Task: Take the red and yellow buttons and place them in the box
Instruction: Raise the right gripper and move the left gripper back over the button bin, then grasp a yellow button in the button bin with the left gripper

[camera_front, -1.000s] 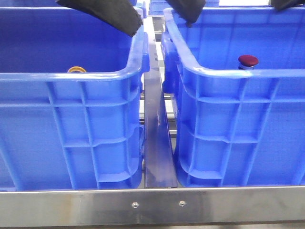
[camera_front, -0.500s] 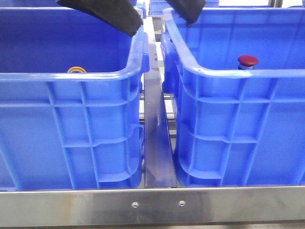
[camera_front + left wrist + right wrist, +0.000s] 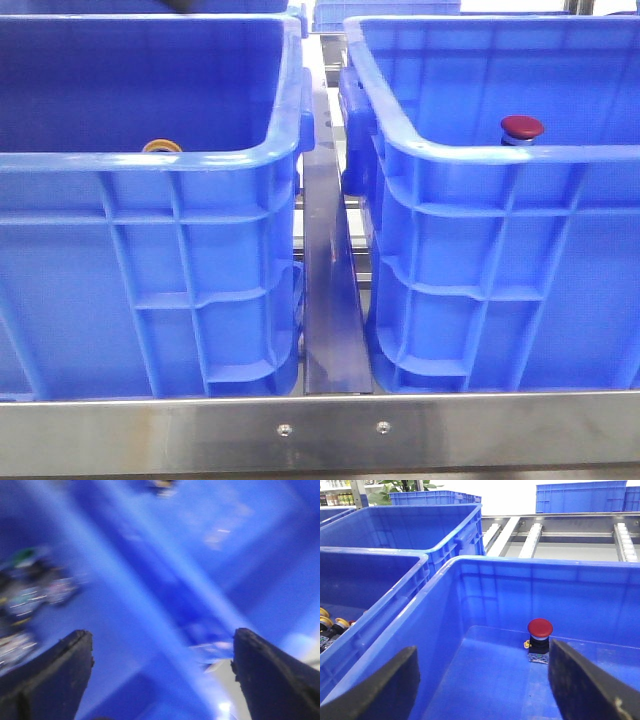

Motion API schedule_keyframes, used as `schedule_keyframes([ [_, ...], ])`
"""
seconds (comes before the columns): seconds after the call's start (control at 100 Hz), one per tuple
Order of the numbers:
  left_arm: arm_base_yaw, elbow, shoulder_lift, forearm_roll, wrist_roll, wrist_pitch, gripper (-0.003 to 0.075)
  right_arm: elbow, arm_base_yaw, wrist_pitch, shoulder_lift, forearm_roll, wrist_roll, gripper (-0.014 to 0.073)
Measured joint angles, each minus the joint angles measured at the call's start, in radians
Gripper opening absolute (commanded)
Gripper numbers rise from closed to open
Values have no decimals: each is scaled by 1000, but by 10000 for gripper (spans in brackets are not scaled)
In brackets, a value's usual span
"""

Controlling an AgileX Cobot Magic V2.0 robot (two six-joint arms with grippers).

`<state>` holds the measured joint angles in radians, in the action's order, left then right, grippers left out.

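A red button [image 3: 521, 128] stands upright on the floor of the right blue box [image 3: 500, 152], nearer its back wall. In the right wrist view the red button [image 3: 540, 628] sits just beyond my right gripper [image 3: 482, 647], which hangs open and empty over the box [image 3: 530, 562]. A yellow button [image 3: 160, 146] peeks over the rim of the left crate [image 3: 150, 160]. My left gripper [image 3: 161, 635] is open and empty over a blurred blue crate wall [image 3: 165, 580]. Only a blurred dark tip of one gripper shows in the front view.
The left crate [image 3: 370, 552] holds yellow-capped parts [image 3: 339, 623] in its corner. A steel rail [image 3: 330, 300] runs between the two crates, and a metal bar [image 3: 320, 430] crosses the front. More blue crates [image 3: 435, 522] and a roller conveyor [image 3: 560, 530] lie behind.
The dark arm parts that hung at the top of the front view over both crates have mostly left the frame. The buttons have not moved.
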<state>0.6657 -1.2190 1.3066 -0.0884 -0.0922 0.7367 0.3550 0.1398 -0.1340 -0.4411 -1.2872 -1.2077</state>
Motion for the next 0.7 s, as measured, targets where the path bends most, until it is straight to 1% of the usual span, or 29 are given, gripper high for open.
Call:
schedule_keyframes([
  [0.19, -143, -15, 2, 76, -113, 81, 545, 0, 0, 0, 0, 0, 0, 556],
  [0.26, -199, -16, 13, 82, -131, 99, 545, 0, 0, 0, 0, 0, 0, 556],
  [0.41, -282, -16, 66, 76, -155, 137, 545, 0, 0, 0, 0, 1, 0, 556],
  [0.56, -322, -22, 142, 28, -159, 141, 545, 0, 0, 0, 0, 1, 0, 556],
  [0.7, -324, -52, 218, -3, -160, 144, 545, 0, 0, 0, 0, 1, 0, 556],
])
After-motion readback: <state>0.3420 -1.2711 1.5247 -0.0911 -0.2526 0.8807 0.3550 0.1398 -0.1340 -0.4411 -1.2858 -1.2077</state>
